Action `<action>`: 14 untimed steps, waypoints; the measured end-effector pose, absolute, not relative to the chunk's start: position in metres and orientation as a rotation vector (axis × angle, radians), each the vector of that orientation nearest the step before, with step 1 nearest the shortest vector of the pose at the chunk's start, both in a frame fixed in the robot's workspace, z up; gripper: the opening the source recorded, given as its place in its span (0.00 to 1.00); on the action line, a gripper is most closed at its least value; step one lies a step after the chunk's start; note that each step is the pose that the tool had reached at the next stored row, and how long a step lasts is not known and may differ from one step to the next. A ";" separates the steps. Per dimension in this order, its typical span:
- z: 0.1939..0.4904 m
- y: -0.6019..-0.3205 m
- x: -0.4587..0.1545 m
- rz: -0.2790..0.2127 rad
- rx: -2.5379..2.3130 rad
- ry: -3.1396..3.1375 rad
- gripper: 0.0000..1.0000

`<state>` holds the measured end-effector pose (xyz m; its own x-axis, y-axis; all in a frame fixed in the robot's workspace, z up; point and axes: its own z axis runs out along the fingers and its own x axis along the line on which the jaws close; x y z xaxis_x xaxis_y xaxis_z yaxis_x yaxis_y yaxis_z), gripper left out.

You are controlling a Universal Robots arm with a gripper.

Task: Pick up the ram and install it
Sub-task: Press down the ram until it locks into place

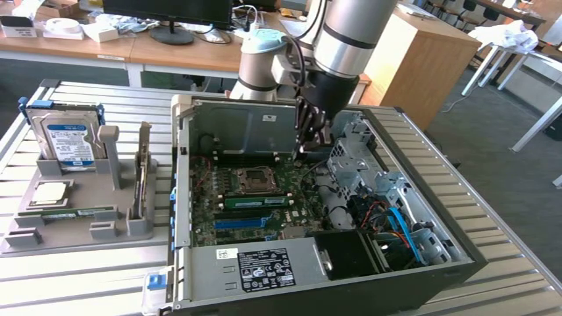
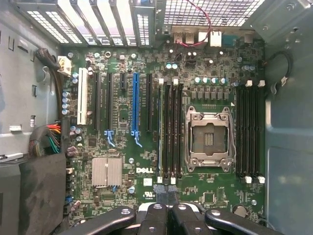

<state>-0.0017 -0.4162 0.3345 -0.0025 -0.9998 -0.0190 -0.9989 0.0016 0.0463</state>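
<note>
The gripper (image 2: 166, 195) hung above the motherboard (image 2: 142, 171) (in the open case (image 1: 246, 125)), fingers (image 2: 161, 196) clenched. The ram (image 1: 255, 201) sat slotted beside the socket (image 2: 208, 137).

We see a table (image 1: 70, 283) of ribbed, pale bare metal. The computer case (image 1: 241, 128) is dull grey sheet metal, and its motherboard (image 2: 146, 156) is a green board with a slight sheen. The holder (image 1: 79, 240) looks like matt grey plastic. The arm (image 1: 347, 33) is smooth, satin silver metal, and the fingers (image 2: 157, 215) are black with a soft gloss.
</note>
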 end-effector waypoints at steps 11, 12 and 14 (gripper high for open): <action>0.329 -0.416 -0.002 -0.072 2.205 -2.209 0.10; 0.329 -0.416 -0.002 -0.072 2.205 -2.209 0.10; 0.328 -0.416 -0.002 -0.072 2.205 -2.209 0.10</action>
